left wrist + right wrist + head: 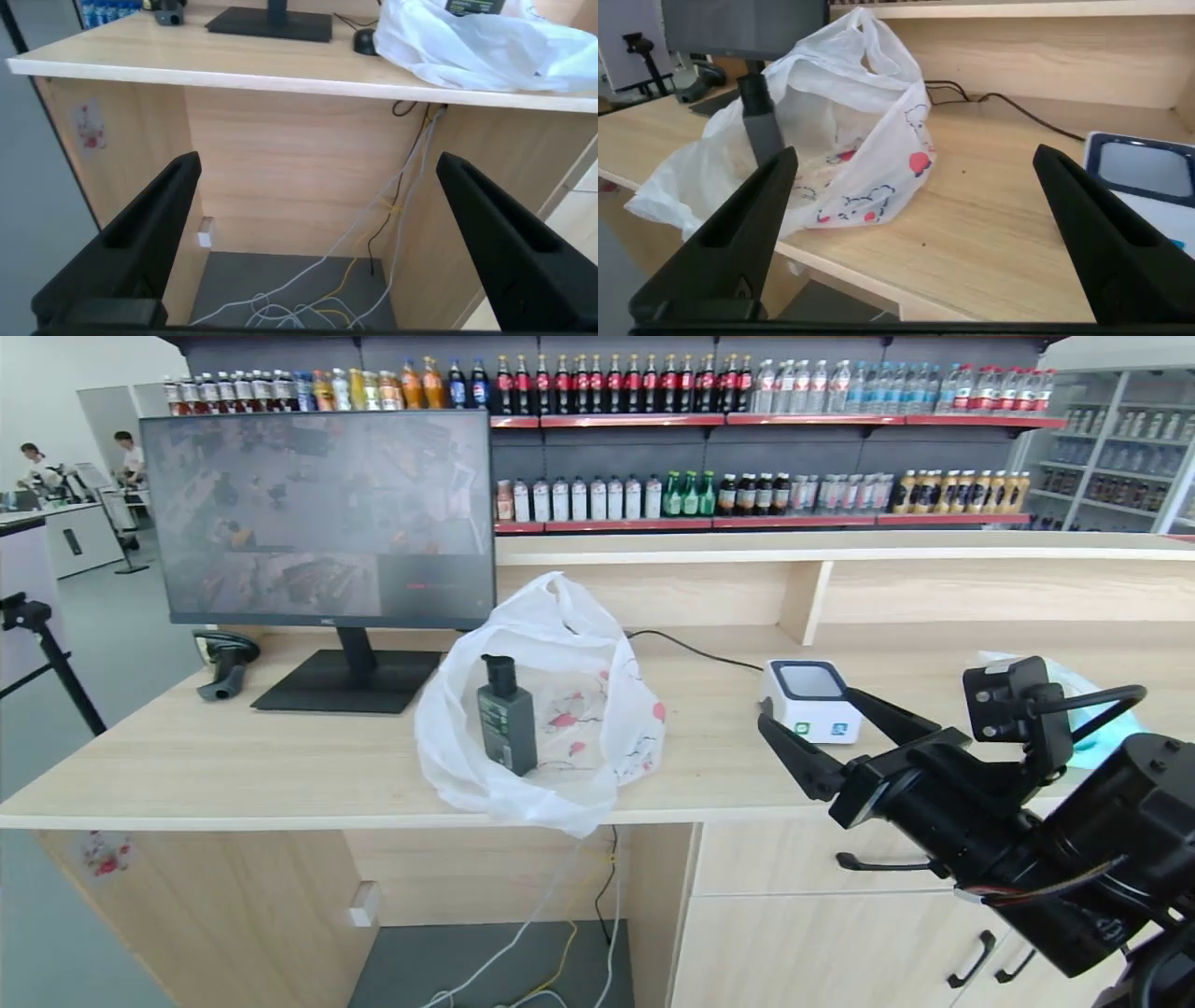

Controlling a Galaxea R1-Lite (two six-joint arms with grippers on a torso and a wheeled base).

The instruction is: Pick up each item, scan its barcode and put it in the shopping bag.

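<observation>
Looking over the counter [233, 756], we saw the bag [560, 644] slumped open between the monitor [317, 513] and the scanner [810, 700], with a dark bottle [507, 717] upright inside it. Our right gripper [807, 707] hung just beside the scanner, jaws spread and empty. Our left gripper [318, 163] sat low before the counter, also wide apart, holding nothing.

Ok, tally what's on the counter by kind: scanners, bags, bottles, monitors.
Scanners: 2, handheld scanner and white scanner box
Bags: 1, shopping bag
Bottles: 1, dark bottle in the bag
Monitors: 1, monitor
Total: 5
</observation>
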